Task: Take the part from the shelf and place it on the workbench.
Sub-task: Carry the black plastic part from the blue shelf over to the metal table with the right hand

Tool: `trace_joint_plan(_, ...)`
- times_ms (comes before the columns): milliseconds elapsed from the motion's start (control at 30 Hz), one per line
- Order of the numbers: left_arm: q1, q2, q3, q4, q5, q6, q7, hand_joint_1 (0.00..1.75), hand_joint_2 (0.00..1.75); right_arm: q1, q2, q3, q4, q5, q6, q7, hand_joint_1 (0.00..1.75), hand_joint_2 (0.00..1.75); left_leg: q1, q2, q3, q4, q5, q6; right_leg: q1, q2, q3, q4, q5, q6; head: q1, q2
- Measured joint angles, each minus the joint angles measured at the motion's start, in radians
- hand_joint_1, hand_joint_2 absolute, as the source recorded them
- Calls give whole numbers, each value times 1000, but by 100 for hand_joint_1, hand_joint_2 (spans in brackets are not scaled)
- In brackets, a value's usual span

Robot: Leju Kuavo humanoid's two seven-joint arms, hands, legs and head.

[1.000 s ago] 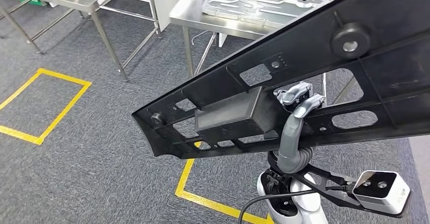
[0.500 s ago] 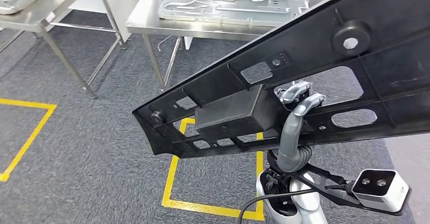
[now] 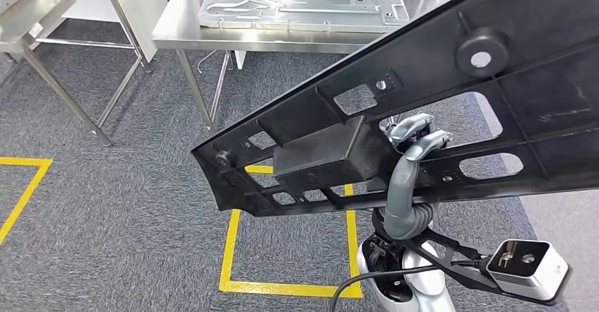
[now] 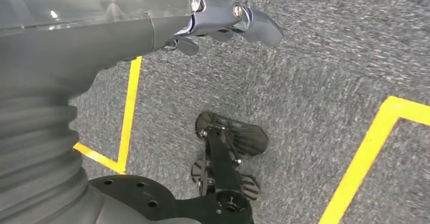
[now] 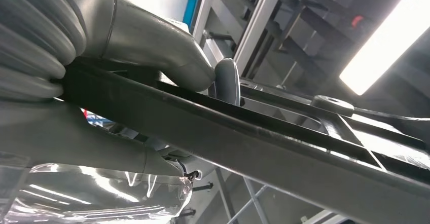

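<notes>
Black part (image 3: 424, 107) is clamped at its lower rail by the right hand (image 3: 413, 139), carried tilted to clear the steel tabletop (image 3: 233, 38). Left hand (image 4: 223, 24) hangs empty, fingers apart.

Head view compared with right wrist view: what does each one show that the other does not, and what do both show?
The head view alone shows the steel workbench with a silver metal plate lying on it, the grey carpet with yellow floor tape, and a long stretch of the black part with its cut-outs.

The right wrist view alone shows, close up, the thumb pressed on top of the part's edge, with shelf framing and a bright ceiling light behind.

Both show the right hand gripping the black part.
</notes>
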Motion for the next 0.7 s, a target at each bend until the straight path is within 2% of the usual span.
trace_joint_plan(33, -1, 0, 0, 0, 0, -3, 0, 0, 175, 0, 0, 0, -1, 0, 0, 0, 175, 175, -2, 1, 0, 1, -1, -5, 2, -2, 18, -37, 8, -4, 0, 0)
trace_joint_plan(100, -1, 1, 1, 0, -1, -5, 0, 0, 175, 0, 0, 0, -2, 0, 0, 0, 175, 175, -3, 3, -1, 1, -2, -16, 5, 1, 18, -46, 7, -13, 0, 0)
trace_joint_plan(167, -2, 2, 1, 0, -1, -6, -2, 0, 175, 0, -1, 0, -2, -1, 4, 0, 175, 175, 0, 4, -3, 11, -12, -27, 2, 3, 21, -52, 10, -25, 0, 0)
trace_joint_plan(233, -3, 2, 2, 0, 0, -7, -6, 0, 175, 0, 0, 0, -3, -3, 15, 0, 175, 175, 2, 4, -34, 84, -57, -36, -2, 3, 25, -58, 12, -36, 0, 0)
trace_joint_plan(300, -2, 2, 5, 0, 0, -7, -10, 0, 175, 1, 0, -1, -2, -4, 25, 0, 175, 175, 3, 4, -95, 213, -117, -41, 0, 4, 25, -58, 11, -41, 0, 0)
trace_joint_plan(333, -1, 2, 7, 0, 0, -7, -12, 0, 175, 2, 0, -1, -2, -4, 29, 0, 175, 175, 3, 4, -122, 264, -132, -42, 1, 5, 25, -57, 11, -42, 0, 0)
trace_joint_plan(367, -1, 2, 9, 0, -1, -7, -14, 0, 175, 2, 0, -1, -2, -4, 32, 0, 175, 175, 3, 4, -133, 281, -127, -42, 2, 7, 26, -57, 10, -43, 0, 0)
trace_joint_plan(400, 0, 2, 10, 0, -2, -7, -15, 0, 175, 3, 0, -1, -2, -4, 34, 0, 175, 175, 3, 4, -125, 259, -103, -40, 2, 9, 28, -57, 9, -42, 0, 0)
trace_joint_plan(467, 0, 2, 14, 0, -4, -7, -18, 0, 175, 3, 0, -1, -2, -4, 37, 0, 175, 175, 2, 2, -67, 131, -31, -31, 3, 13, 33, -57, 7, -39, 0, 0)
trace_joint_plan(500, 0, 3, 15, 0, -6, -7, -18, 0, 175, 2, 1, -1, -2, -4, 37, 0, 175, 175, -1, 1, -37, 67, -8, -25, 5, 14, 33, -55, 6, -36, 0, 0)
trace_joint_plan(533, -1, 4, 16, 0, -7, -7, -19, 0, 175, 2, 1, -2, -2, -4, 37, 0, 175, 175, -3, 0, -18, 24, 4, -19, 6, 15, 33, -54, 5, -31, 0, 0)
trace_joint_plan(567, -2, 4, 16, 0, -8, -7, -19, 0, 175, 2, 1, -2, -2, -4, 37, 0, 175, 175, -6, 0, -9, 4, 6, -14, 7, 16, 31, -54, 5, -26, 0, 0)
trace_joint_plan(633, -2, 5, 17, 0, -10, -6, -19, 0, 175, 3, 1, -3, -2, -4, 38, 0, 175, 175, -7, 0, -8, -2, 7, -5, 6, 16, 29, -53, 5, -14, 0, 0)
trace_joint_plan(700, -2, 5, 17, 0, -12, -6, -19, 0, 175, 2, 1, -6, -2, -4, 39, 0, 175, 175, -2, 2, -3, -10, 11, 5, 5, 14, 21, -30, -13, -3, 0, 0)
